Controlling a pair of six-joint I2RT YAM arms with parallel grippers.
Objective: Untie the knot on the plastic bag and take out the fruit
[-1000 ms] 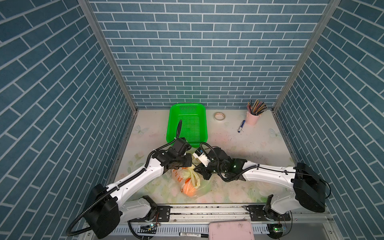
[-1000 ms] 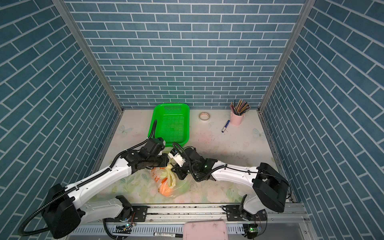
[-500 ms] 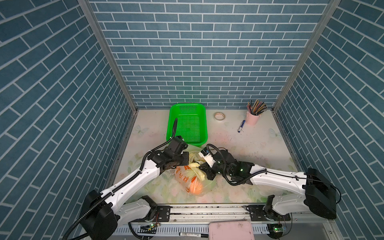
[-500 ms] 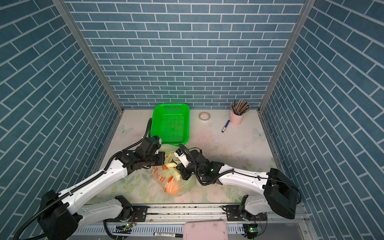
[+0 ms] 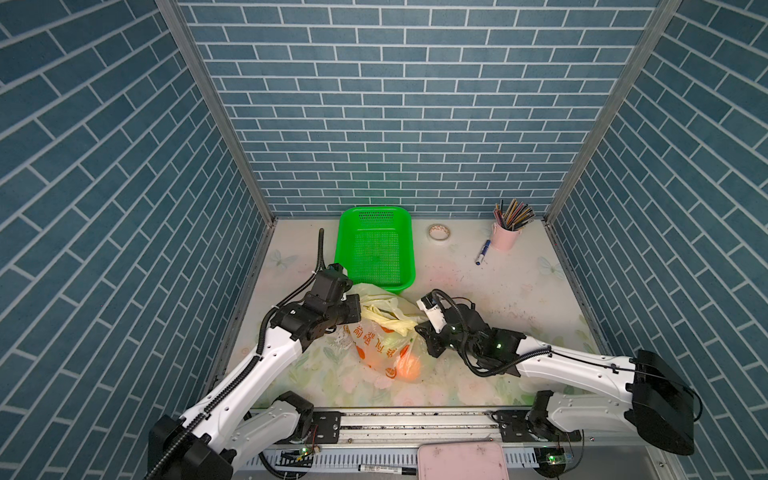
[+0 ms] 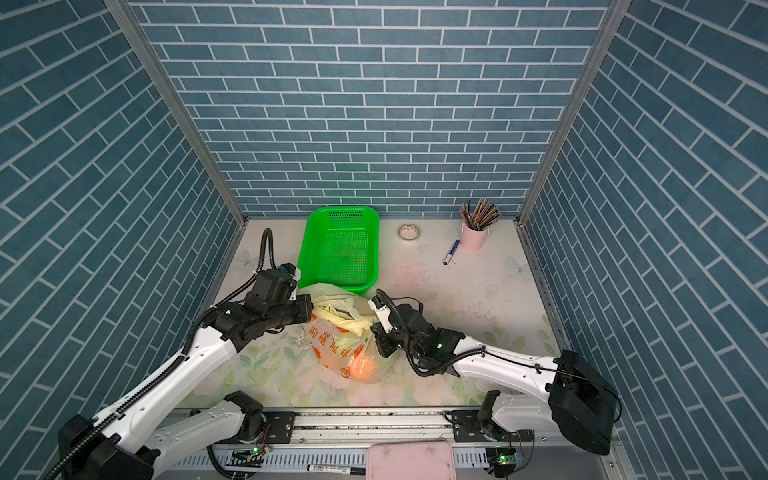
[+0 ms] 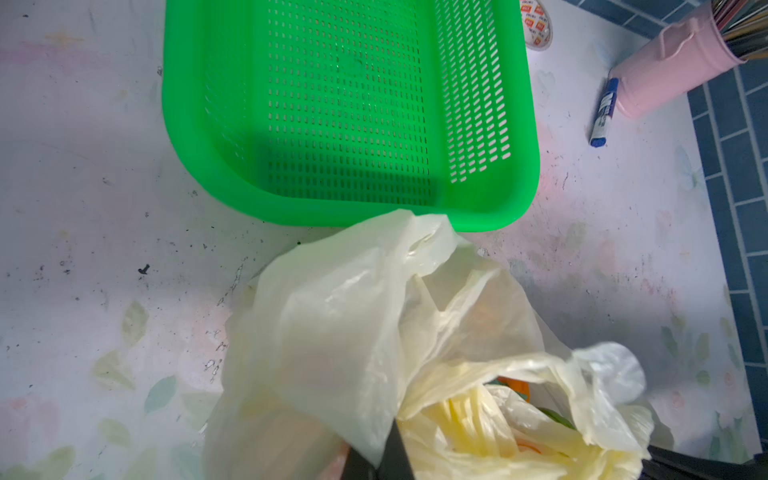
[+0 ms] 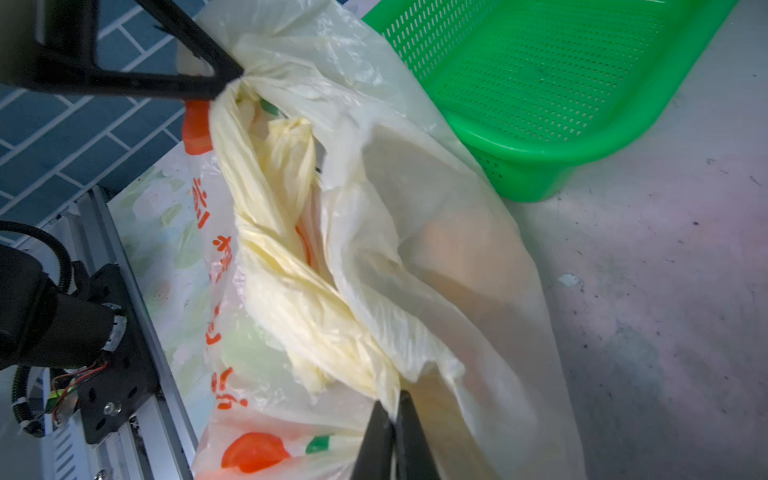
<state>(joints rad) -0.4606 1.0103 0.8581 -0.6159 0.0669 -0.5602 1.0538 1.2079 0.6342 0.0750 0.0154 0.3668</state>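
The pale-yellow plastic bag lies in front of the green basket, with an orange fruit showing through its film. The knot of twisted handle strips stretches between both grippers. My left gripper is shut on the bag's film at its left end. My right gripper is shut on the handle strip at the right end. More orange fruit shows dimly through the film; other fruit is hidden.
The green perforated basket stands just behind the bag. At the back are a tape roll, a pink cup of pencils and a blue pen. A pink pad and a marker lie beyond the front rail.
The two grippers have moved apart and toward the basket, drawing the handle strips out between them. The left gripper has closed on the bag. The bag has shifted back and spread.
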